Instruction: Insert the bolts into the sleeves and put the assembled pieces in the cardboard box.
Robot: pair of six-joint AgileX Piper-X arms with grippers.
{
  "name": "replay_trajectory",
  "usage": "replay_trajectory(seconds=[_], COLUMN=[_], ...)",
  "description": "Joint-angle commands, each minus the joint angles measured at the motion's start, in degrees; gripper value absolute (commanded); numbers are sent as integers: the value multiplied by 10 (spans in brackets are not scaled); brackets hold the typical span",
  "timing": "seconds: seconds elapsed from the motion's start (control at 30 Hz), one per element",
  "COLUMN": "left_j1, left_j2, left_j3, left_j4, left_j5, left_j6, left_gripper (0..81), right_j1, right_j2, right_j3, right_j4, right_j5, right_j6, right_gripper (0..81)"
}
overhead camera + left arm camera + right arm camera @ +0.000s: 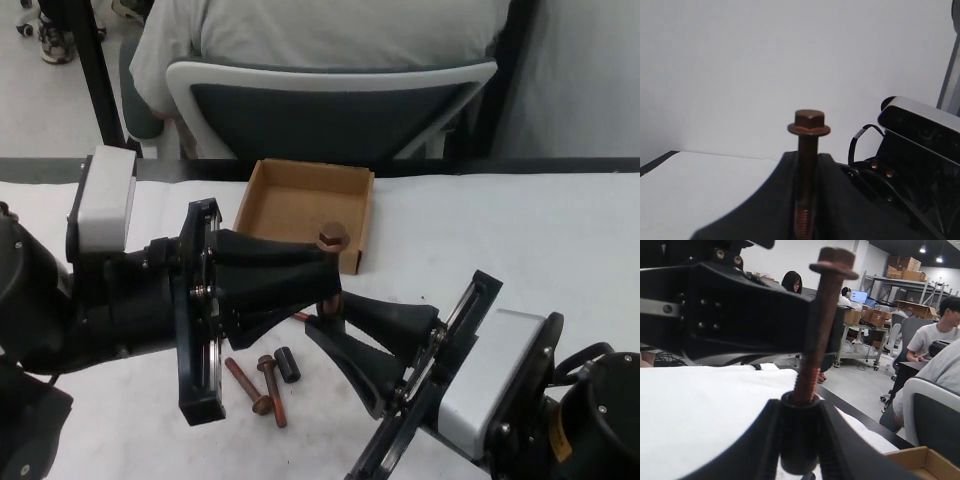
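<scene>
My left gripper [327, 278] is shut on a rusty brown bolt [333, 240], held upright with its hex head on top [809, 123]. Directly beneath, my right gripper [328, 318] is shut on a black sleeve [799, 436]. The bolt's threaded end [812, 372] enters the top of the sleeve. The left gripper [740, 315] sits just above the right gripper [800, 412] in the right wrist view. Both grippers hang over the white bench just in front of the open cardboard box [285, 205], which looks empty.
On the bench below the grippers lie two loose bolts [245, 385] [272, 392] and a black sleeve [289, 364]; a third bolt [300, 316] peeks out under the fingers. A seated person and a chair [330, 100] are behind the bench's far edge.
</scene>
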Motion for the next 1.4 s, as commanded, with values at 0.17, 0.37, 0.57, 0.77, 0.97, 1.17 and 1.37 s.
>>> replay_trajectory(seconds=[0.17, 0.37, 0.57, 0.77, 0.97, 1.17, 1.37], left_j1=[-3, -3, -3, -3, -3, 12, 52], left_j2=[-5, -5, -5, -5, -5, -5, -5], left_j3=[9, 9, 9, 9, 9, 9, 9], left_j4=[-22, -10, -10, -10, -10, -10, 32], left_j5=[55, 53, 53, 28, -12, -36, -67], left_j6=[148, 149, 149, 120, 87, 87, 90], left_gripper=[8, 8, 41, 316, 465, 465, 465], right_j1=[-1, -1, -1, -1, -1, -1, -1], right_j2=[-6, -6, -6, -6, -6, -6, -6], right_j3=[-9, -9, -9, -9, -9, -9, -9], right_j4=[-57, -85, -88, -88, -88, -88, -87], right_j5=[-1, 1, 13, 13, 13, 13, 13], right_j6=[3, 3, 3, 3, 3, 8, 29], right_gripper=[2, 2, 2, 2, 2, 2, 2])
